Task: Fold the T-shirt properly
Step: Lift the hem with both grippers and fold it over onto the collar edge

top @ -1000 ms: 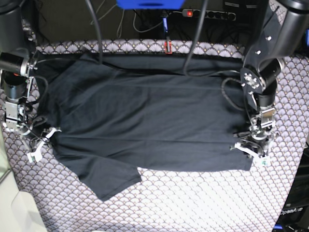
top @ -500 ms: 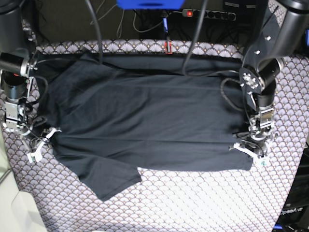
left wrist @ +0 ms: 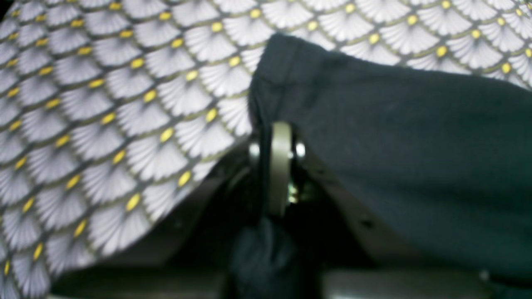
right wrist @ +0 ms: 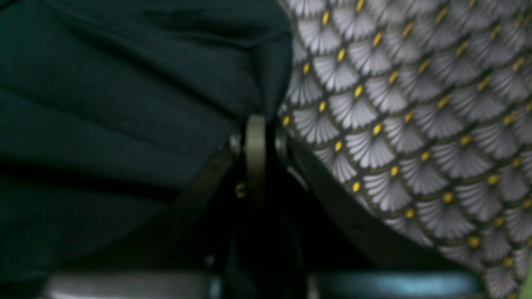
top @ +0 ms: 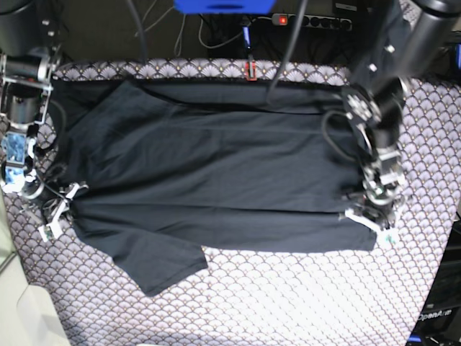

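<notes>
We have the T-shirt [top: 216,180] lying spread across the scallop-patterned cloth [top: 302,303], its long axis running side to side, one sleeve [top: 155,263] jutting toward the near edge of that cloth. Our left gripper [top: 371,220] sits at the shirt's near hem corner, at the end away from the sleeve, and the left wrist view shows its jaws pinched together on a fold of dark fabric [left wrist: 266,124]. Our right gripper [top: 61,209] is at the opposite end, beside the sleeve, and its wrist view likewise shows closed jaws with the shirt's edge [right wrist: 266,83] caught between them.

With both near corners seemingly held, we judge the step in hand to be carrying the near edge up and over toward the far edge. To do it well, we should lift both ends together and level, keep gentle tension along the hem so the cloth does not sag in the middle, and travel evenly, so the fold line comes out straight. The loose sleeve may drag or bunch underneath; lifting high enough to clear it should help.
</notes>
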Motion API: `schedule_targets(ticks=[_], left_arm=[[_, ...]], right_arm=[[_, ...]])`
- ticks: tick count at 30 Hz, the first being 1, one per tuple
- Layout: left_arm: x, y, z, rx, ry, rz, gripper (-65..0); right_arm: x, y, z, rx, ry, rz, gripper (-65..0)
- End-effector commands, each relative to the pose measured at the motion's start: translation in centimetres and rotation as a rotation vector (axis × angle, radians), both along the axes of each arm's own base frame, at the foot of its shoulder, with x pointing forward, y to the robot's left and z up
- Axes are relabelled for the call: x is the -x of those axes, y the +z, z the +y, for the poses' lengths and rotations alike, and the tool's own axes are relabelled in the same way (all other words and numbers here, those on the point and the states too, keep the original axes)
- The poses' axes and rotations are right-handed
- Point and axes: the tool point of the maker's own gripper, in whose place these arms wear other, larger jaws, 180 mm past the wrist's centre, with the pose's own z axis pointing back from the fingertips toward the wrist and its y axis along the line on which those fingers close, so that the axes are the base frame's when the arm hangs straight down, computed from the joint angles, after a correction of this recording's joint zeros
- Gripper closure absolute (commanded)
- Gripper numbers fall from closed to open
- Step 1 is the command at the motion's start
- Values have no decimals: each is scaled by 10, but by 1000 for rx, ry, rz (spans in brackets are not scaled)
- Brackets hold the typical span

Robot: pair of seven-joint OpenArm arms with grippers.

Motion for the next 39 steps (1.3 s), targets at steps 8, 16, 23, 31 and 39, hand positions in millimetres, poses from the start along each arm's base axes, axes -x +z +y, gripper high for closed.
schedule_targets(ticks=[8,16,23,31,39], left_arm=[[15,57,-9,-68,-85,-44,0],[47,68,-6,-126,-121,-12,0],[65,75,13,-163,-117,-13,0],[72,91,32,-201,-102,11,0],[78,100,40,-225,-81,0,0]], right_arm=[[12,24,7,112,55,-36,0],[45,27,37,159,129,-62,0],[59,39,24,184,97,-91,0],[64,50,-10,198,9,-111,0],[98,48,0,244,61,-96,0]])
